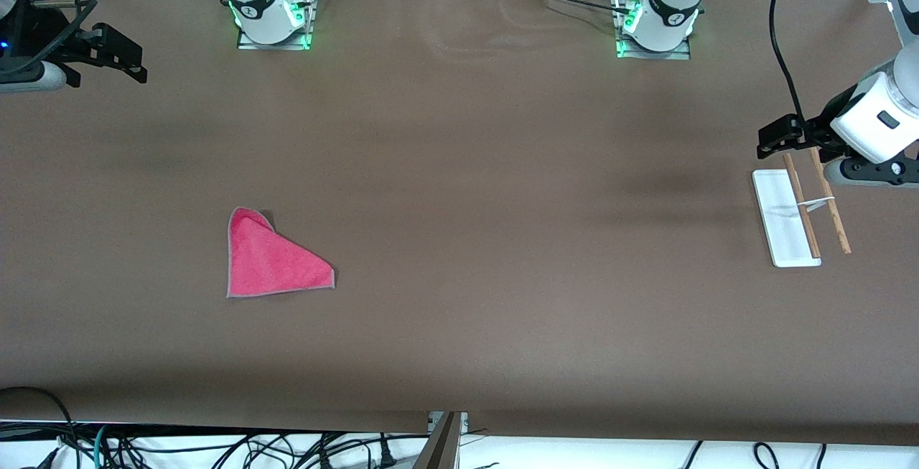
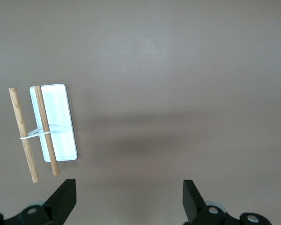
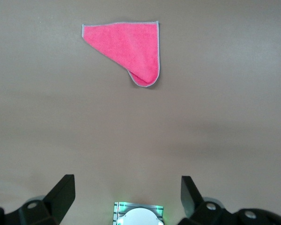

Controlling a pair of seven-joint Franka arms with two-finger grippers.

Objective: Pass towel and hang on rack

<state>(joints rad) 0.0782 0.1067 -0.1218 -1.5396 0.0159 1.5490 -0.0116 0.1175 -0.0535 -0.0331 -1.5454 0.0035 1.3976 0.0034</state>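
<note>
The towel (image 1: 273, 259) lies flat on the brown table toward the right arm's end, folded into a rough triangle, pink-red side up with a grey stitched edge. It also shows in the right wrist view (image 3: 129, 44). The rack (image 1: 784, 221) stands toward the left arm's end, a white flat base with two thin brown wooden rods (image 1: 801, 205) over it. It also shows in the left wrist view (image 2: 58, 123). My left gripper (image 1: 772, 138) is open and empty, up in the air just beside the rack (image 2: 129, 187). My right gripper (image 1: 133, 59) is open and empty, well apart from the towel (image 3: 127, 185).
The two arm bases (image 1: 271, 20) (image 1: 657, 27) stand along the table's edge farthest from the front camera. Cables hang past the table's near edge (image 1: 445, 422). A black cable (image 1: 782, 59) runs to the left arm.
</note>
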